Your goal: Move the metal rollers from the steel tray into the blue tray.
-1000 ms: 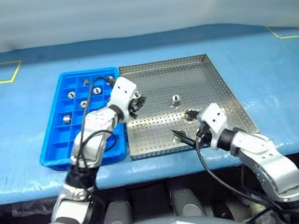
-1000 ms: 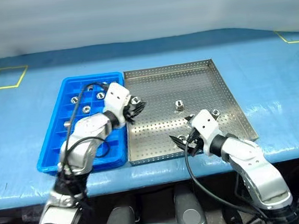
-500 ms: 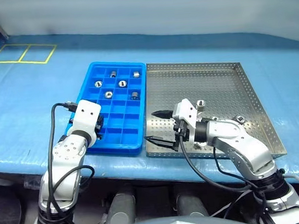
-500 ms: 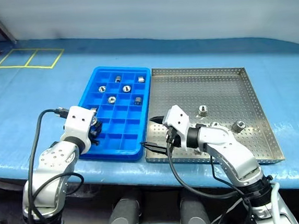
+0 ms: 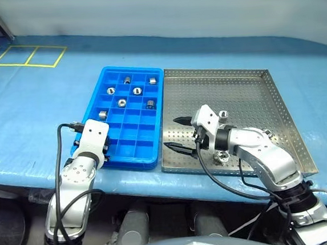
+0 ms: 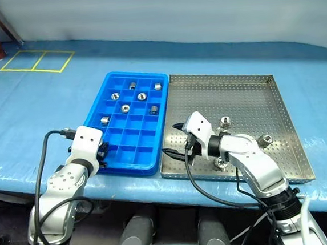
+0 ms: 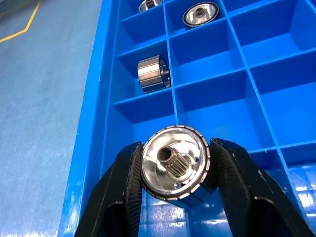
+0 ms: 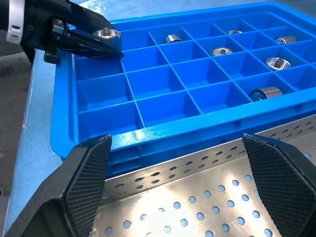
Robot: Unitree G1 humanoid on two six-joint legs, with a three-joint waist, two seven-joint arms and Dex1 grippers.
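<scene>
Left pincer (image 7: pixel 175 148) leftward; blue tray's (image 5: pixel 127 163) rollers (image 5: pixel 137 91) seven

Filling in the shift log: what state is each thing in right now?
left gripper: shut on a metal roller, over the blue tray.
right gripper: open, empty, over the steel tray.
blue tray: holds seven rollers in separate compartments.
steel tray: four rollers left.

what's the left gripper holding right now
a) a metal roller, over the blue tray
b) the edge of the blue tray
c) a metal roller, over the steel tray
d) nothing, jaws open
a: in the left wrist view the left gripper is shut on a metal roller, with the compartments of the blue tray right under it.
</scene>
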